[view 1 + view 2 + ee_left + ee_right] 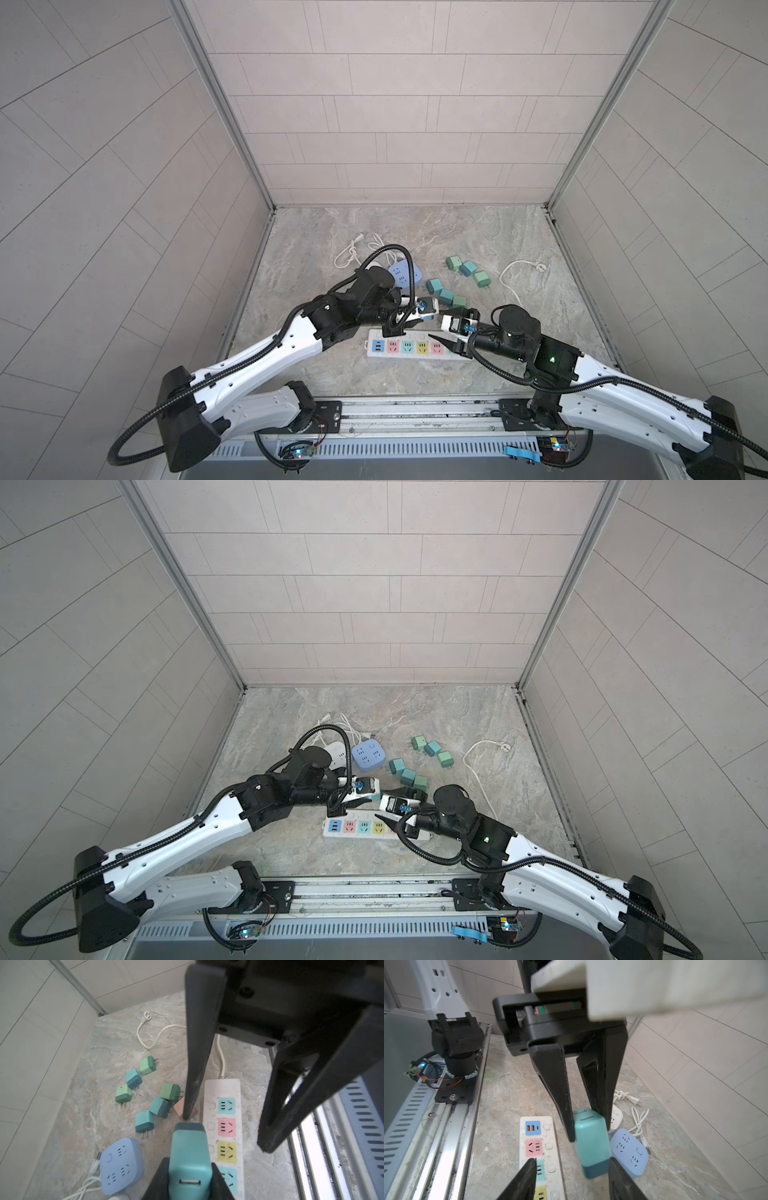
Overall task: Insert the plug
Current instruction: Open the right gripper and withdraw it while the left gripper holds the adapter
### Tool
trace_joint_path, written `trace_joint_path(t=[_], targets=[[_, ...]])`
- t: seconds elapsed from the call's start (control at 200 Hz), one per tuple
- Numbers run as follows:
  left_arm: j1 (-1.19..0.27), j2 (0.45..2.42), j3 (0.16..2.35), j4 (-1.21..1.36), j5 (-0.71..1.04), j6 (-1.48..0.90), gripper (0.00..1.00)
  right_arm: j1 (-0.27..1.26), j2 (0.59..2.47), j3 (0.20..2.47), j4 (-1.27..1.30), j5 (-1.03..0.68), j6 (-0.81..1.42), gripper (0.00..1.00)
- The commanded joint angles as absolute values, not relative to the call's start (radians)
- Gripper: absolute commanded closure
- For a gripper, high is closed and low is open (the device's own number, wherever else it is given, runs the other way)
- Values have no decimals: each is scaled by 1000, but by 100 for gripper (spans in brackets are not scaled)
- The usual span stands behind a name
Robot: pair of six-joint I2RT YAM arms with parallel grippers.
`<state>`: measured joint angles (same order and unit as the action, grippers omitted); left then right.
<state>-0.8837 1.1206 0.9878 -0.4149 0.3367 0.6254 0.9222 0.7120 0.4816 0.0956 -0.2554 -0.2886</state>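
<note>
1. Left hand (189, 1162) is clamped on the teal plug (189, 1145), a finger pressed on each side; the right wrist view shows the same grip.
2. Right hand (226, 1132) stands wide apart, fingers either side of the plug's dark end, gripping nothing.
3. The plug sits between the two hands and looks lifted off the desk (89, 1088). It is just beside the power strip (211, 1088), between the strip and the blue socket cube (121, 1165).
4. Progress, as a judgement: plug picked and held, not inserted. Every strip socket in view is empty.
5. Left to do: turn the prongs toward the strip, line up over a socket, push in.
6. Spare plugs (144, 1124) and a pink plug (178, 1106) lie loose near the strip.
7. Hidden: the held plug's prongs show in no view, and its dark end is blurred in the right wrist view.
8. In both top views the plug is almost wholly covered by the hands, and the strip's right end is under the right arm.
9. Cannot tell whether the right finger on the blue cube's side touches the plug.
</note>
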Motion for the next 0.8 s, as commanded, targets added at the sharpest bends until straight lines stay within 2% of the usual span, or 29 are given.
trace_joint_path(t=[0.0,0.115,0.185,0.28,0.44,0.64,0.796], targets=[[-880,1124,1086,-523,215,651,100,913,654,460,103,-18,-180,41],[-886,1126,1122,-601,230,651,100,859,615,430,137,245,-14,31],[-897,1135,1128,-601,235,638,100,779,609,427,98,322,102,24],[-916,1186,1169,-638,230,627,100,620,619,434,-7,317,251,22],[-991,1330,1281,-760,101,613,100,383,588,359,-58,291,385,21],[-1071,1481,1411,-875,118,581,100,213,486,228,-37,375,514,10],[-1103,1602,1522,-955,107,578,100,119,455,177,-31,399,642,7]])
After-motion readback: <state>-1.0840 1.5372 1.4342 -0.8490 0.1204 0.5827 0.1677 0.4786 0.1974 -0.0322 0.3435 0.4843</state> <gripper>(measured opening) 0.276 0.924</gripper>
